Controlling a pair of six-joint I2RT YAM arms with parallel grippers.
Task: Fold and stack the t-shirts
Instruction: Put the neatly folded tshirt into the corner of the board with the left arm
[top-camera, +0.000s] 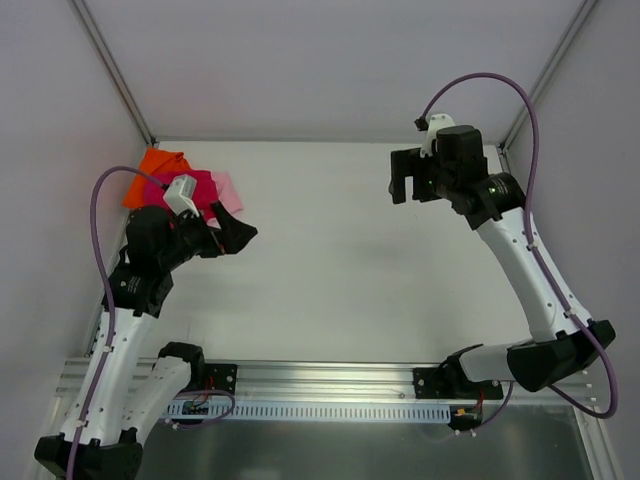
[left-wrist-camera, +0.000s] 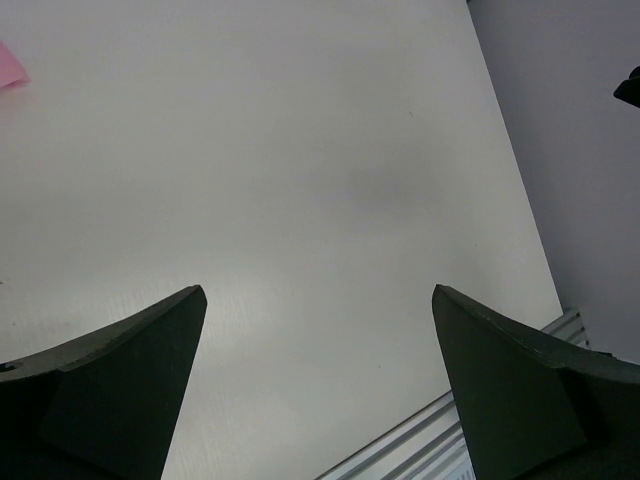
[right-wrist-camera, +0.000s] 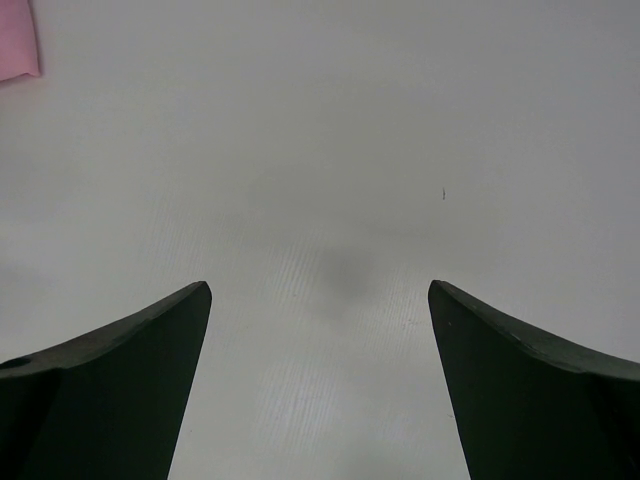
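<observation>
Left fingers (top-camera: 236, 236) and right fingers (top-camera: 401, 186) stand apart, holding nothing, over the desk (top-camera: 330, 270). The orange t-shirt (top-camera: 158, 170), crimson t-shirt (top-camera: 205, 181) and pink t-shirt (top-camera: 230, 192) lie overlapped at the far-left corner. Risk: a pinch there may catch two layers and drag all three

No writing, label, brand mark or number can be read in any of the three views. If any marking is there, it is too small or too blurred to make out.
</observation>
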